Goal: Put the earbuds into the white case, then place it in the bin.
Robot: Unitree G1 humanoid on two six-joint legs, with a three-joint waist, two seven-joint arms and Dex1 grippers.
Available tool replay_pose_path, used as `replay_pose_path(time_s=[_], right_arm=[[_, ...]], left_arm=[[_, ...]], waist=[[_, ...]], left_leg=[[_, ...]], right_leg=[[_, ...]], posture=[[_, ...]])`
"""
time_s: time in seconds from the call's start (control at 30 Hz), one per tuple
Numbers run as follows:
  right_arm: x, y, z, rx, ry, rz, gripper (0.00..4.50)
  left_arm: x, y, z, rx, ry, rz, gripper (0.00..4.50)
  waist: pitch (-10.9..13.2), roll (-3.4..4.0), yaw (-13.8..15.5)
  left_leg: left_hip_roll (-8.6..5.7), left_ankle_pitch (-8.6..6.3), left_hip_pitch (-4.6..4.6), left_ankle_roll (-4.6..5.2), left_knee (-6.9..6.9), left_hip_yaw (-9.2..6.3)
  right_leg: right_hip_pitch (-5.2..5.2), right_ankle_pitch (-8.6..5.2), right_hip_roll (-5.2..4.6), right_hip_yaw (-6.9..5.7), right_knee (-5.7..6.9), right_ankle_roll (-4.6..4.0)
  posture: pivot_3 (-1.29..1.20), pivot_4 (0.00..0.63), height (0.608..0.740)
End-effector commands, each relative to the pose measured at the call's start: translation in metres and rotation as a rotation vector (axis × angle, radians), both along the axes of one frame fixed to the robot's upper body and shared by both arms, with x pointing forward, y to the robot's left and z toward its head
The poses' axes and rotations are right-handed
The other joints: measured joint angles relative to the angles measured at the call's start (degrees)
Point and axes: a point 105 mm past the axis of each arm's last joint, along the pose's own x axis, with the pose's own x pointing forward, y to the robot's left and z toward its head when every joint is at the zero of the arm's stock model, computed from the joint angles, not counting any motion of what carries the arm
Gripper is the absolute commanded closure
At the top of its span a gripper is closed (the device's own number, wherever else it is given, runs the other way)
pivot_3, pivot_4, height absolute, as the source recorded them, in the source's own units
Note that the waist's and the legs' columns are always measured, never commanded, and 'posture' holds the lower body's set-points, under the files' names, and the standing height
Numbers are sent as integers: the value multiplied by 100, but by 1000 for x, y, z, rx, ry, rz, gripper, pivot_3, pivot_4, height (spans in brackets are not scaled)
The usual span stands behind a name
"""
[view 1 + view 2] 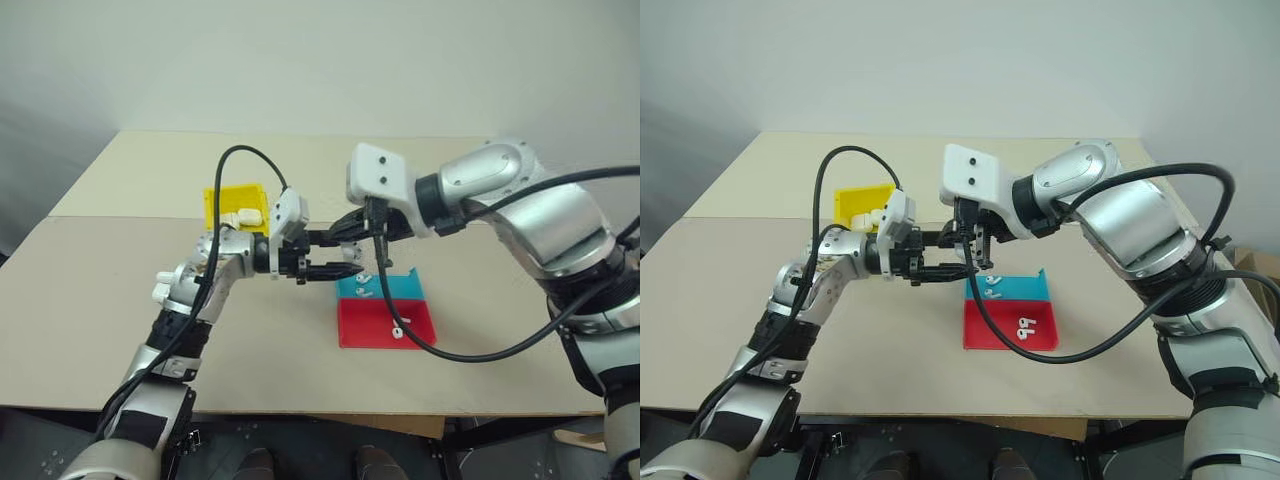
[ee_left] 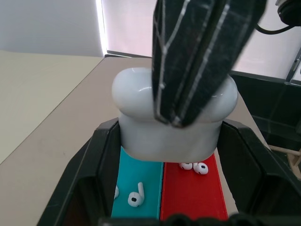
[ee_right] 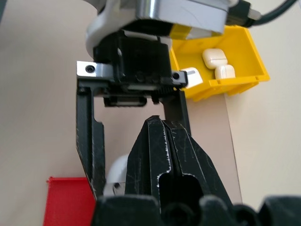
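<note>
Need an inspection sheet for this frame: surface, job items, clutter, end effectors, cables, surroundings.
Surface: tan tabletop.
Job's things: white case open, gripped above the trays; earbuds loose on blue tray and red tray; yellow bin already holds other cases.
Clutter: nothing seen.
End effectors: left end effector shut on the white case; right end effector shut, tips pressing the case's lid.
Cables: black cable hangs over the red tray.
Surroundings: pale wall.

Soft, even overhead light fell on the pale beige wooden tabletop [image 1: 120,300], leaving only faint shadows. In the left wrist view the near black finger [image 2: 197,61] was blurred, and bright window glare washed the background.
</note>
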Motion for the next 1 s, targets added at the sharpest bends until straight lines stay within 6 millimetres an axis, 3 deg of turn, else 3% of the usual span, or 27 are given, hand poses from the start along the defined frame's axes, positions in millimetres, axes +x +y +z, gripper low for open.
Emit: replay_pose_path(time_s=[0.03,0.17,0.27,0.37,0.53,0.67,0.8,0.9,0.97,1.0], right_arm=[[2,-22,6,29,1,-60,4487],[-1,-32,7,82,3,-92,4487],[2,-34,17,236,16,-150,4487],[-6,-43,39,501,103,-181,4487],[-17,-51,22,599,156,-253,4487],[-20,-49,14,605,160,-284,4487],[-20,-49,14,611,144,-299,4487],[-21,-49,14,620,138,-307,4500],[-21,-50,14,626,133,-315,4500],[-21,-51,15,630,130,-318,4500]], left_arm=[[-5,13,29,-65,-104,33,1718],[-1,28,34,-96,-118,124,1718],[3,37,43,-138,-154,233,1718],[25,55,51,-164,-192,509,1718],[78,90,52,-207,-82,1046,1718],[103,103,42,-177,-30,1276,1718],[121,105,23,-95,19,1341,1718],[133,108,10,-29,41,1384,736],[135,107,14,-49,16,1380,56],[135,106,18,-61,0,1370,20]], waist=[[0,0,8],[1,1,16],[0,1,-14],[1,1,12],[0,0,154],[0,0,170],[0,0,144],[0,0,149],[0,0,148],[0,0,151]], left_leg=[[0,0,0,0,0,-4],[0,0,-3,0,0,-9],[-1,0,-1,0,1,-10],[-1,1,1,-1,3,-17],[-7,1,-1,-1,8,-35],[-18,1,-5,-1,13,-42],[-22,1,-6,-1,5,-44],[-24,2,-8,-2,2,-47],[-25,2,-10,-2,2,-47],[-26,2,-12,-3,2,-47]], right_leg=[[2,0,0,-3,-1,0],[1,0,-3,-8,-1,0],[3,0,-3,-6,2,0],[5,1,-2,-8,8,-1],[21,1,-9,-26,0,-1],[18,1,-14,-28,3,0],[14,1,-15,-29,-1,0],[11,1,-15,-31,0,0],[12,1,-16,-32,-3,0],[11,1,-16,-32,-3,0]], posture=[[0,150,740],[0,150,740],[0,150,740],[0,150,740],[0,150,740],[0,150,740],[0,150,740],[0,150,740],[0,150,740],[0,150,740]])
